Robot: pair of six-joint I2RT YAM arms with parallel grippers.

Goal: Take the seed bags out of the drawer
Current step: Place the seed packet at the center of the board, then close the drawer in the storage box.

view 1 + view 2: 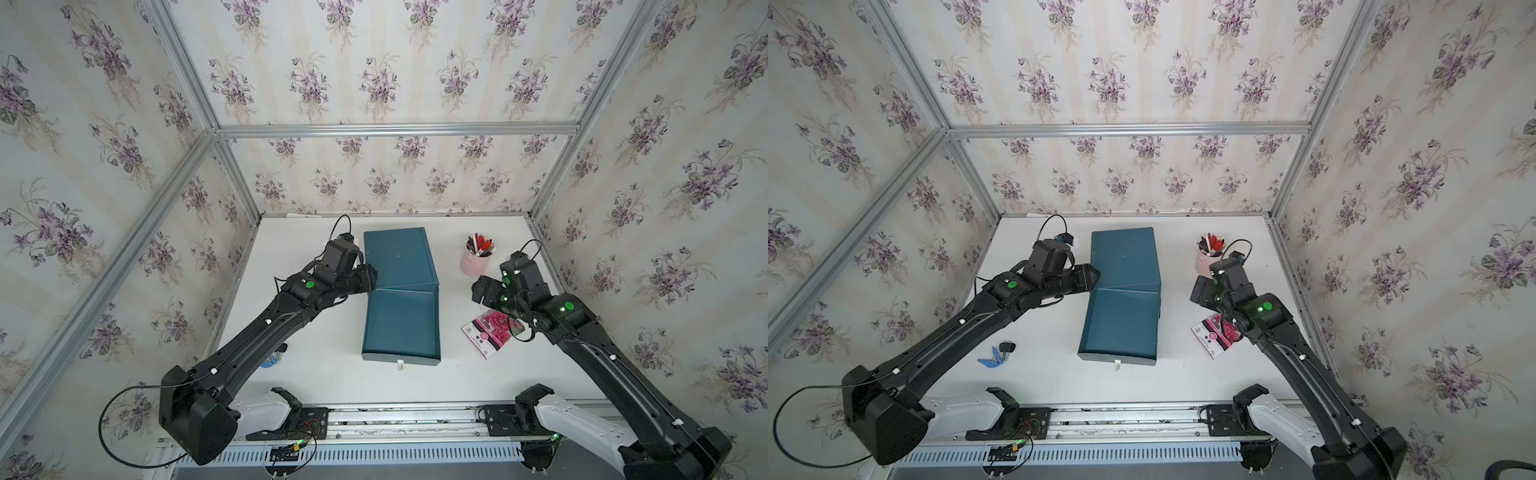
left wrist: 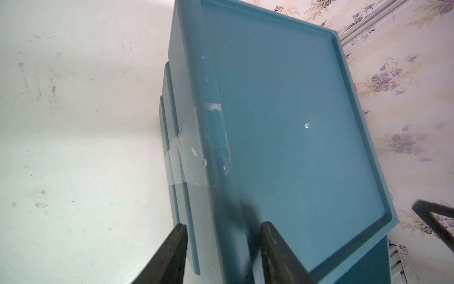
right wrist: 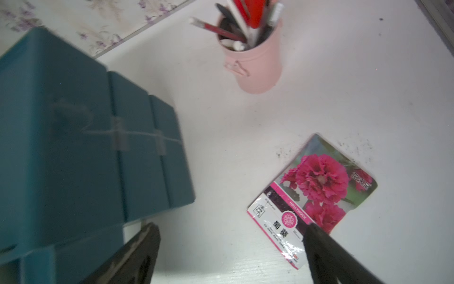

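The right tool [image 3: 229, 228] hangs with its fingers wide apart and empty, well above the pink-flower seed bag [image 3: 317, 196]. The bag lies flat on the counter [image 3: 368, 86], at about 3 o'clock from the pulled-out drawer [image 1: 401, 324]. The left tool [image 2: 223, 225] is clamped on the edge of the drawer unit [image 2: 294, 123] at its 9 o'clock side, likely steadying it. So one bag is out. The drawer looks bare in both top views and no other bags show anywhere, so what remains is unclear.
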